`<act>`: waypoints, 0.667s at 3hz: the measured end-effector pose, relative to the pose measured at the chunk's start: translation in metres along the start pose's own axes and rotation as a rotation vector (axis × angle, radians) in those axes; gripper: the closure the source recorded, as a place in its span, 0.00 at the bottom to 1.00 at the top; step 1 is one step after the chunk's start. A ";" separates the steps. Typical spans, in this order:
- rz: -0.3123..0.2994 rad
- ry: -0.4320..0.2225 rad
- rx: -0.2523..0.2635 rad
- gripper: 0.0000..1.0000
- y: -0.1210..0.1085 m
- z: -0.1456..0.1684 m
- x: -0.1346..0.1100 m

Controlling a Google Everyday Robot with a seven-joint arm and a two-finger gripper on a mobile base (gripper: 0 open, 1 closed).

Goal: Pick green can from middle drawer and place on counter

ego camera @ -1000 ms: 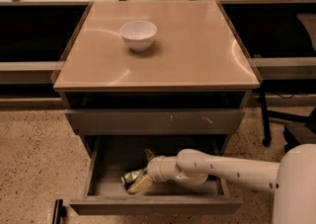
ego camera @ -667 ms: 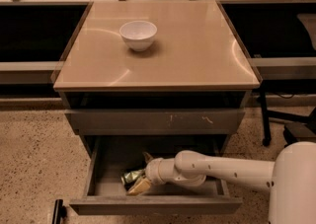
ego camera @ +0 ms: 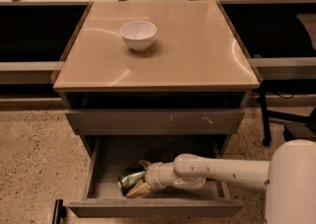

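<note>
The green can (ego camera: 126, 180) lies on its side on the dark floor of the open middle drawer (ego camera: 104, 168), near the front left. My gripper (ego camera: 135, 178) reaches into the drawer from the right on a white arm (ego camera: 222, 169). It is open, with one tan finger (ego camera: 138, 189) in front of the can and the other behind it. The can's right end sits between them. The beige counter (ego camera: 192, 50) tops the cabinet.
A white bowl (ego camera: 138, 35) stands on the counter at the back left. Above the open drawer is a closed drawer front with pale scratch marks (ego camera: 187, 119). Speckled floor lies on both sides, and a dark chair base (ego camera: 291, 124) stands at the right.
My gripper has moved a little to the left, further over the can. The can has shifted slightly to the left.
</note>
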State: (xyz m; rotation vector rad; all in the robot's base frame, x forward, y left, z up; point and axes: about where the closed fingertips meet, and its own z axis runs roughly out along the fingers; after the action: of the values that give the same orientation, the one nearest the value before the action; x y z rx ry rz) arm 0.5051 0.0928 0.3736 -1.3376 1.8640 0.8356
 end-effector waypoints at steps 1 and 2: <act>0.000 0.000 0.000 0.42 0.000 0.000 0.000; 0.000 0.000 0.000 0.65 0.000 0.000 0.000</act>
State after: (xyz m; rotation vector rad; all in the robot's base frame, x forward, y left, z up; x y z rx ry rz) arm 0.5051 0.0928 0.3736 -1.3377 1.8640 0.8357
